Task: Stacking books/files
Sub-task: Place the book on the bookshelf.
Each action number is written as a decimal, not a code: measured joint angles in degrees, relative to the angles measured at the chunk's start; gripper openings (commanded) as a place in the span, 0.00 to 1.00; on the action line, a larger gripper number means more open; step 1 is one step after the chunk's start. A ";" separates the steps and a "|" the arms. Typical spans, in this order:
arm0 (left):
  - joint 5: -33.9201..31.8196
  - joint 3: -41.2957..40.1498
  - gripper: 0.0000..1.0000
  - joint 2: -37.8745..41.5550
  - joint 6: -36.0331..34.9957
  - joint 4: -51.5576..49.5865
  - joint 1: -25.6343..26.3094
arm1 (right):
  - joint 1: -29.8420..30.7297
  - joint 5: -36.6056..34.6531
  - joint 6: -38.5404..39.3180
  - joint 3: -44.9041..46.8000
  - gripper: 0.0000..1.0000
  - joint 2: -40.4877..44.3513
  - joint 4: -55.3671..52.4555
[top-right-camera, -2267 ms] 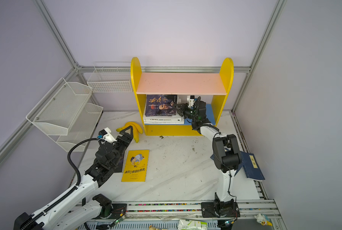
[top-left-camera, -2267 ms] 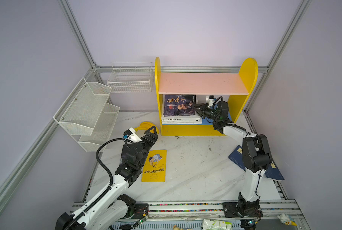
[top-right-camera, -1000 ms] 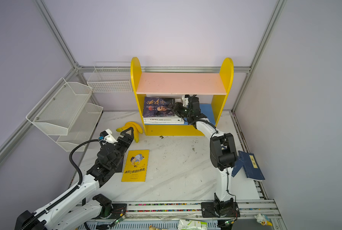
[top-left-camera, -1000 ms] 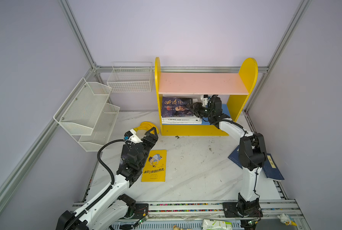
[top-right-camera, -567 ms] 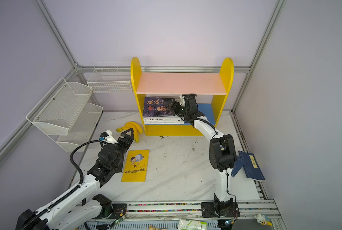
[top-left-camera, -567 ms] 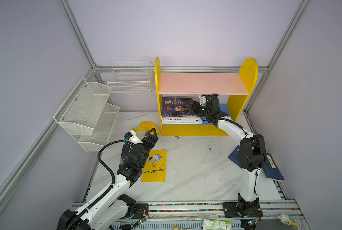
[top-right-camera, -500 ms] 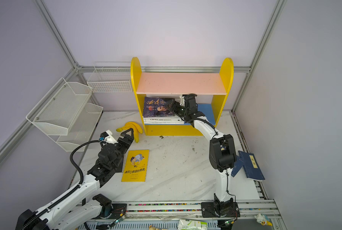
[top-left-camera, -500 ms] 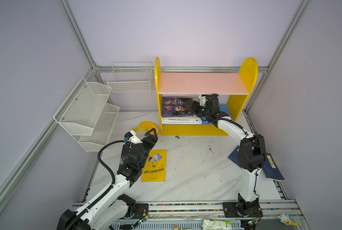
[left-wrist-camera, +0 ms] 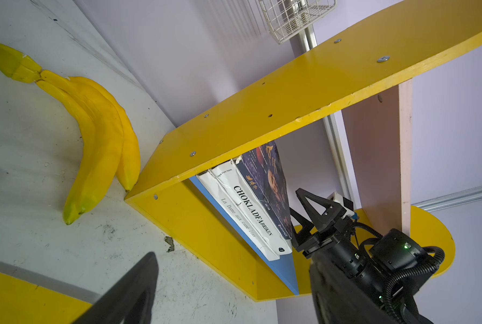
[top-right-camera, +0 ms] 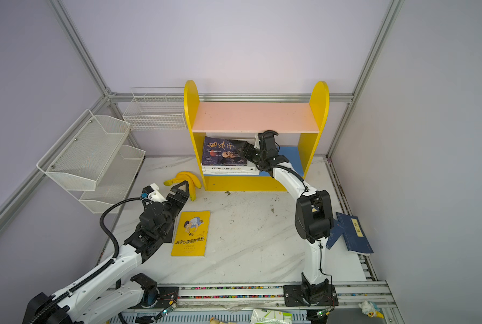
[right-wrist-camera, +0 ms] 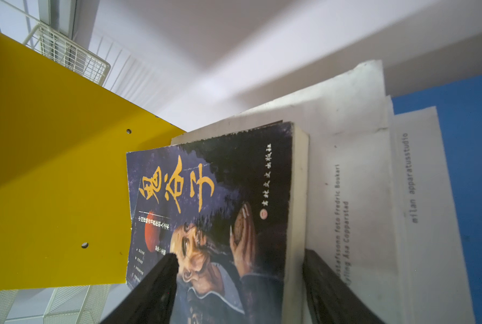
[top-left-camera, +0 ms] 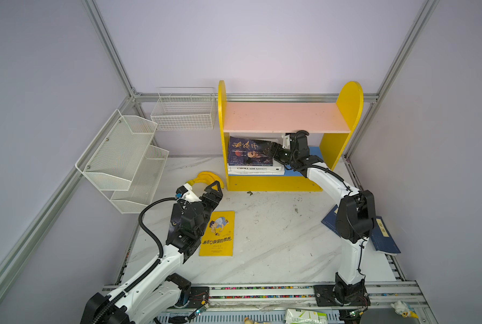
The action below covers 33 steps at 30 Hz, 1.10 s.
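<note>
The left fingers (top-left-camera: 211, 190) are held apart near the yellow book (top-left-camera: 217, 232) on the table (top-left-camera: 276, 238). The right fingers (top-left-camera: 275, 150) are spread wide over the dark book (top-left-camera: 248, 151) on the shelf (top-left-camera: 349, 98).

The right gripper (top-left-camera: 275, 151) now reaches deeper under the shelf (top-left-camera: 284, 116) with wider jaws, and the portrait book (top-left-camera: 248, 151) lies farther left than before.
</note>
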State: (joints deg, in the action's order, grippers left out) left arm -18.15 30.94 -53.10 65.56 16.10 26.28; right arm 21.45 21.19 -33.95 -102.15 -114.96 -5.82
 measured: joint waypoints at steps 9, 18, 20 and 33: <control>-0.76 -0.48 0.97 1.07 -0.33 -2.10 -0.42 | 0.87 -4.11 2.80 -0.59 0.74 0.46 -2.10; -3.32 -0.52 0.99 7.80 -6.03 -13.29 -3.13 | 1.55 -8.37 5.33 2.95 0.76 8.74 -6.36; -3.23 -0.52 1.00 8.61 -7.87 -16.85 -4.20 | 2.25 -9.05 6.03 5.29 0.76 11.13 -7.85; 2.12 -0.85 1.00 10.69 -13.90 -37.07 -8.68 | 14.36 -15.63 8.66 26.80 0.75 31.63 -1.97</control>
State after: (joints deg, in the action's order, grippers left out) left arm -16.03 30.09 -42.41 51.66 -20.97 17.61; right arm 35.81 5.56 -25.30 -75.35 -83.33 -7.79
